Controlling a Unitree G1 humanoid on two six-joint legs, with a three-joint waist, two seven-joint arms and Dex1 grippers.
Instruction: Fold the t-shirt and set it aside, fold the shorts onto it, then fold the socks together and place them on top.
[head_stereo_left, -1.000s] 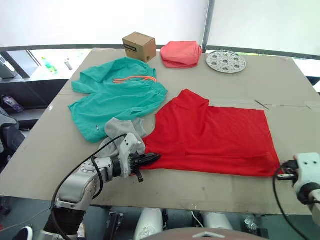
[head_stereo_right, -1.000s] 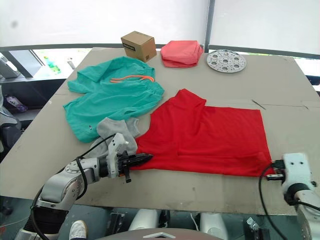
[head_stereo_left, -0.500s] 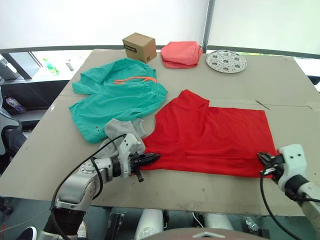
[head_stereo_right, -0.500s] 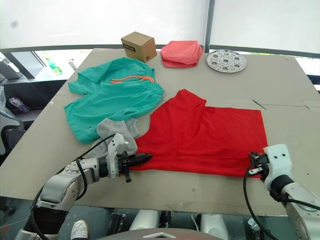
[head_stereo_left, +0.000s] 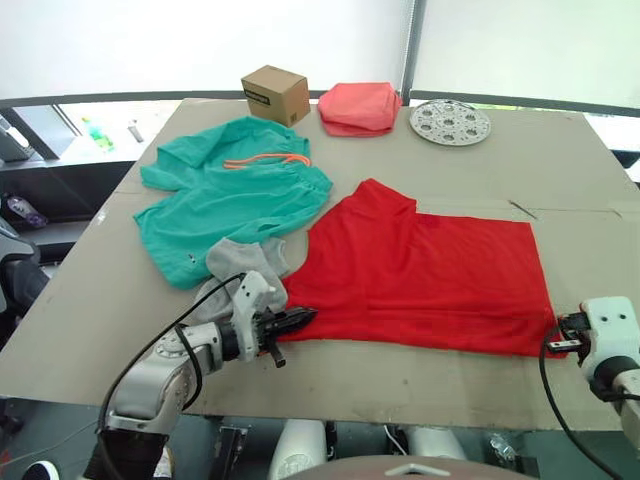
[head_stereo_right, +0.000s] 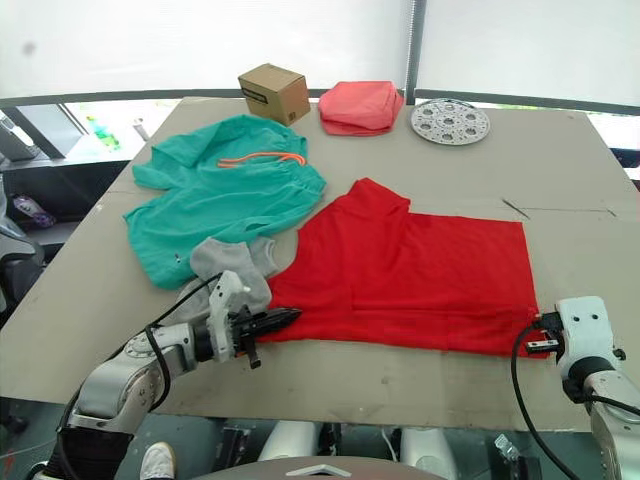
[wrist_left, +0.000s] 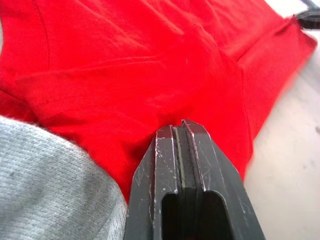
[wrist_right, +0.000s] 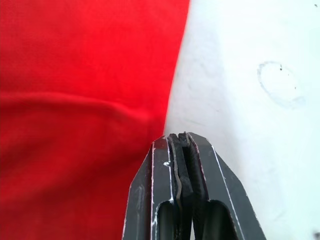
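Left eye view: t-shirt (head_stereo_left: 425, 270) flat mid-table, near hem pinched.
Left gripper (head_stereo_left: 300, 320) clamped on near-left corner; right gripper (head_stereo_left: 556, 343), back from half a second ago, fingers together at near-right corner.

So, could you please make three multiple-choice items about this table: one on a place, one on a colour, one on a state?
1. Where is the cardboard box?
A. at the far edge, beside the folded salmon-pink cloth
B. on the t-shirt
C. at the near edge

2. What colour is the drawstring of the shorts?
A. white
B. orange
C. black

3. How is the left end effector?
A. wide open above the shorts
B. holding the round perforated disc
C. shut, at the near edge of the t-shirt

Answers: 1 A, the box stands next to the salmon-pink cloth at the far edge. 2 B, a thin orange cord lies on the teal fabric. 3 C, the left wrist view shows the fingers pressed together at the red fabric.
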